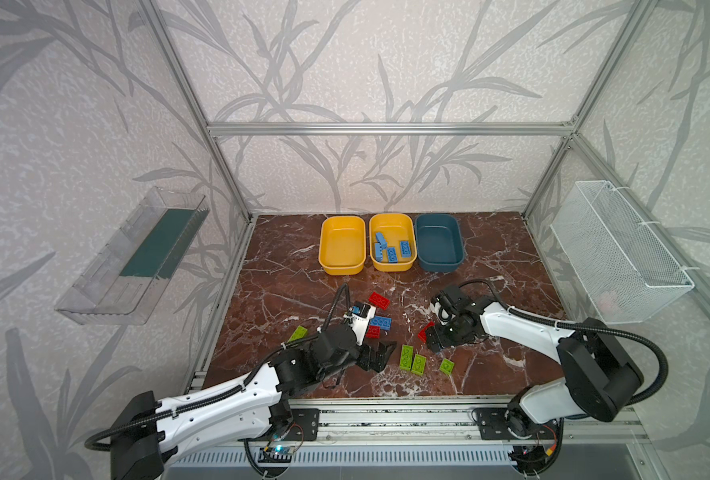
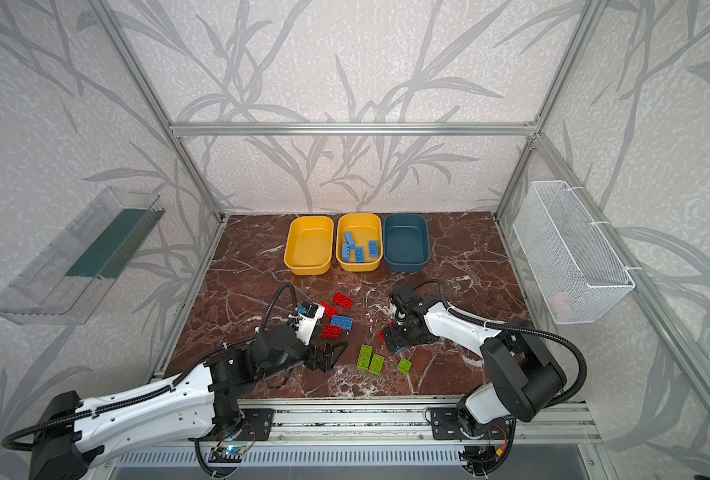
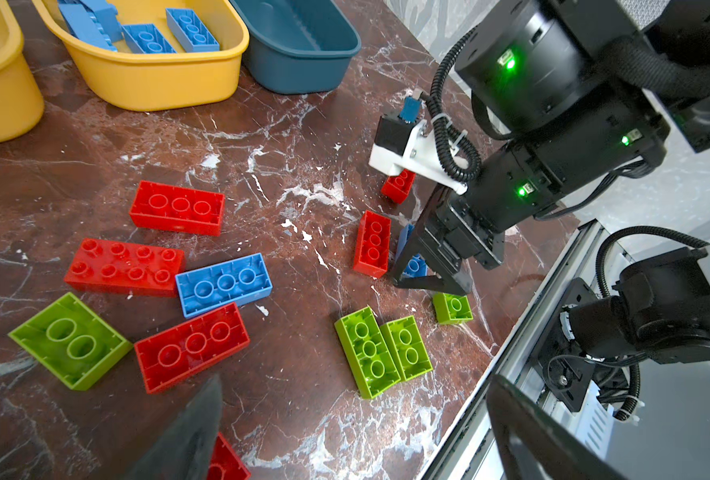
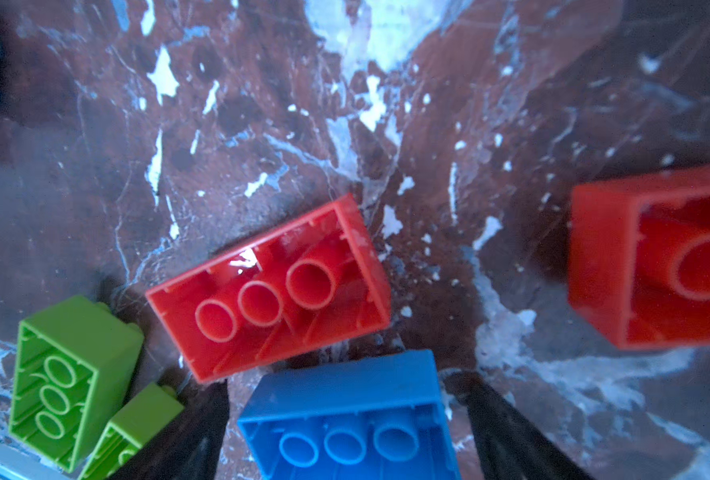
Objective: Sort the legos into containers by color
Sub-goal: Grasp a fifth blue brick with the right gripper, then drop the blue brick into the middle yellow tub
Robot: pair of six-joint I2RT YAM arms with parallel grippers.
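- The middle yellow tub holds the only sorted legos, a handful of blue ones; the left yellow tub and the dark blue tub are empty
- Red bricks, green bricks and a stray blue brick lie loose on the tabletop
- Right gripper, jaws spread, straddles a second blue brick at near centre, not yet clamped
- Left gripper hangs released and empty nearby; most sorting seems left

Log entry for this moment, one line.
right end effector: open, straddling upturned blue plastic brick | left end effector: open, empty | middle yellow plastic tub: holds blue bricks
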